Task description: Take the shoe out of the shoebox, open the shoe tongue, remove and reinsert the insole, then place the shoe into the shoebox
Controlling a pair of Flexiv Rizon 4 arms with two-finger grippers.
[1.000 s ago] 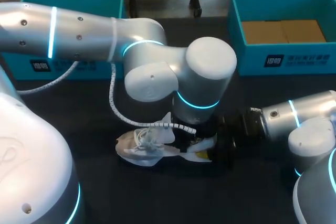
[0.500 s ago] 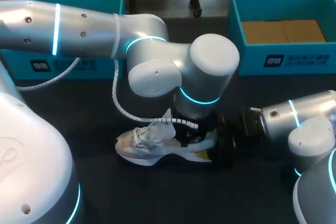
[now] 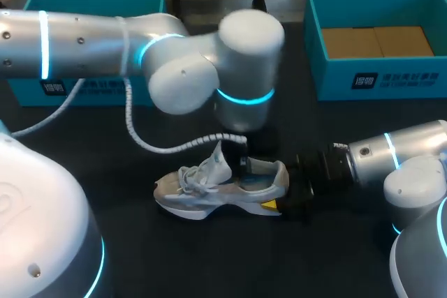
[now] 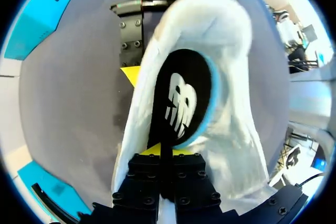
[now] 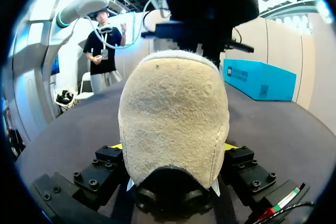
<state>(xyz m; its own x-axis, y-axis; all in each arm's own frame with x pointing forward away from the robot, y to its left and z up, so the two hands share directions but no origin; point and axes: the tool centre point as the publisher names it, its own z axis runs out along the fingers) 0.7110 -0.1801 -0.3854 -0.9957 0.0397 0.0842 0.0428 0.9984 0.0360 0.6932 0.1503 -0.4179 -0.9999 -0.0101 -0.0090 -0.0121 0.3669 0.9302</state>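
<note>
shoe [image 3: 223, 190] is sitting on the table [image 3: 140, 256], out of the box [image 3: 391, 78], the right gripper [image 5: 173, 146] is squeezing its heel from both sides and the left gripper [image 4: 167, 153] is pinching the insole [image 4: 181, 100] inside it, so pulling out, refitting and boxing are waiting.

Smooth silver-white cylinders with glowing cyan joint rings, left arm [image 3: 98, 47] and right arm [image 3: 394, 155] alike; a ribbed white cable [image 3: 167, 149] loops off the left
</note>
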